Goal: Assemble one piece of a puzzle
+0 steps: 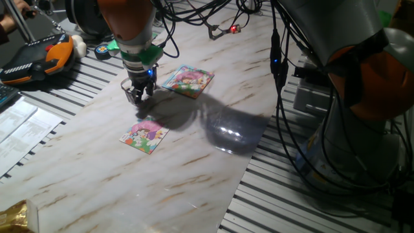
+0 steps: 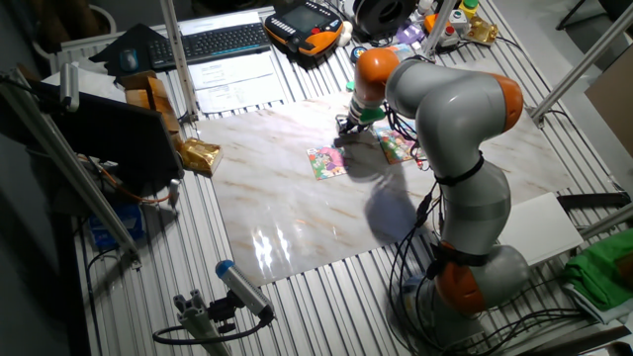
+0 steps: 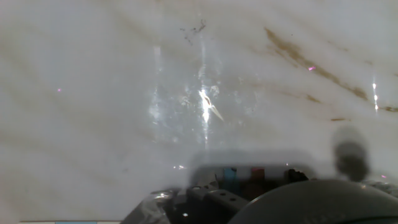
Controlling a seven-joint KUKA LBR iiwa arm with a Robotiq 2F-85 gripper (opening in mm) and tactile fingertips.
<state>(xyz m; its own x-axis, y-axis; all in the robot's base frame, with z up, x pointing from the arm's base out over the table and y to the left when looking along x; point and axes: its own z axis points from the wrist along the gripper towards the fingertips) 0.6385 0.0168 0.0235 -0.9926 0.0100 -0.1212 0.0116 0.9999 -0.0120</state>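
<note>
I see gripper (image 1: 137, 97) hovering over marble table (image 1: 194, 168), between two puzzle boards (image 1: 144, 135); fingers' state unclear. Piece: can't tell where it is, or whether held. I judge it light, thin, stiff, slippery: pinch edges.

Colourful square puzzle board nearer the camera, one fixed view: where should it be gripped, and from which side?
Probably two opposite edges, from straight above: the colourful square puzzle board lies flat and thin on the marble table, only edges exposed.
</note>
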